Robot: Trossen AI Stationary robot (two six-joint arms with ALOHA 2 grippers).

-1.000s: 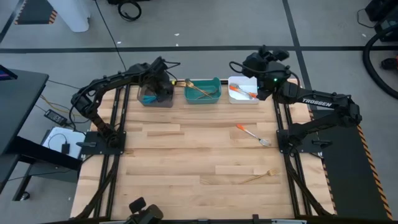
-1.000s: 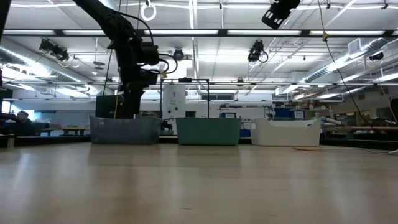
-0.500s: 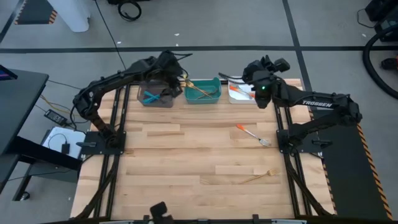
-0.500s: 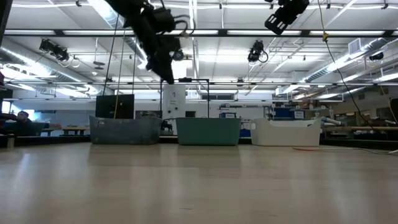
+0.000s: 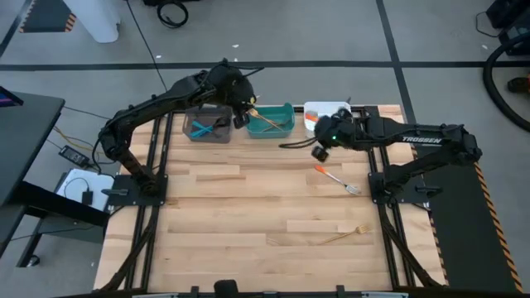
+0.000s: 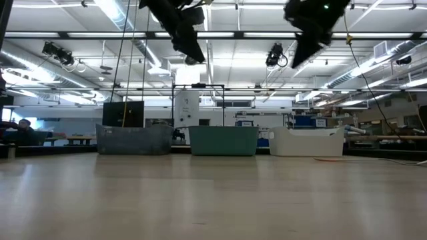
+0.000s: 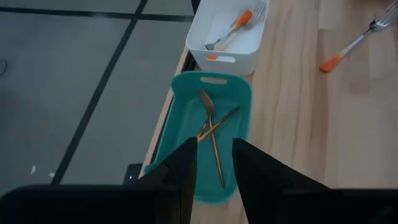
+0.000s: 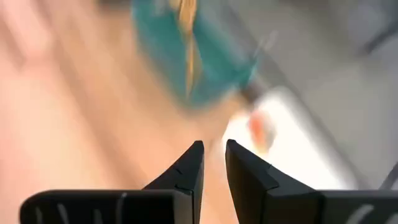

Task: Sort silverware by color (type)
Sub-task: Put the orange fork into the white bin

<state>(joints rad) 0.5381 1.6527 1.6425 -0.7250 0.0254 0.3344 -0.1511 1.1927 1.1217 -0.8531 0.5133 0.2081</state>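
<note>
Overhead, the left gripper (image 5: pixel 242 112) hangs between the grey bin (image 5: pixel 207 126) and the teal bin (image 5: pixel 271 121), its fingers slightly parted and empty, while the right gripper (image 5: pixel 319 151) hovers above the table (image 5: pixel 248 207) near an orange fork (image 5: pixel 335 180), fingers slightly apart with nothing between them. Only this view shows the blue pieces (image 5: pixel 201 127) in the grey bin and a gold fork (image 5: pixel 345 236) well apart on the wood. The left wrist view shows two crossed gold pieces (image 7: pixel 213 127) in the teal bin and orange silverware (image 7: pixel 233 26) in the white bin (image 7: pixel 211 46).
</note>
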